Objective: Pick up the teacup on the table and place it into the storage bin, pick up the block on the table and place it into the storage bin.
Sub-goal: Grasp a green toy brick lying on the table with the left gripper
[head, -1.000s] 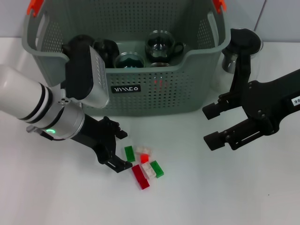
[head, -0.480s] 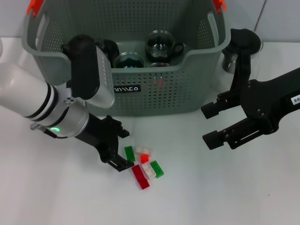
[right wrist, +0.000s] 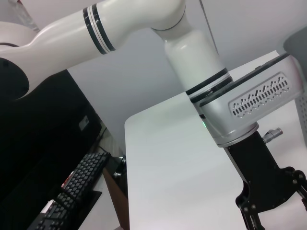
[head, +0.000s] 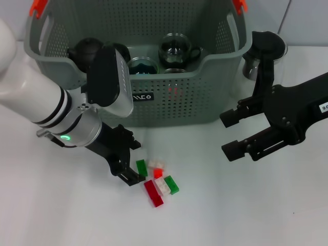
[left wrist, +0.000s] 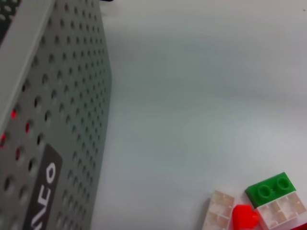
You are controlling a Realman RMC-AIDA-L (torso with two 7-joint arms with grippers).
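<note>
Teacups are already sitting inside the storage bin (head: 169, 102), so the cup part of the task is looking done: 2 dark glass teacups (head: 177, 51) are showing behind its front wall, with 1 dark round thing near the bin's left side. The block part is not yet done. A small cluster of blocks (head: 158, 179) is lying on the white table (head: 246, 205) just in front of the bin, below its black label (head: 141, 97); I am counting about 6 pieces, green, red and clear, touching one another. The left gripper (head: 131, 161) is hanging low at the bin-left edge of this cluster, its jaws apart, with 1 green block (head: 141, 167) just beside the fingertips and nothing held. The right gripper (head: 237, 134) is waiting empty in front of the bin's right corner, jaws wide apart, well apart from the blocks. The bin is grey-green, perforated, with orange-red clips (head: 37, 7) on its rim.
</note>
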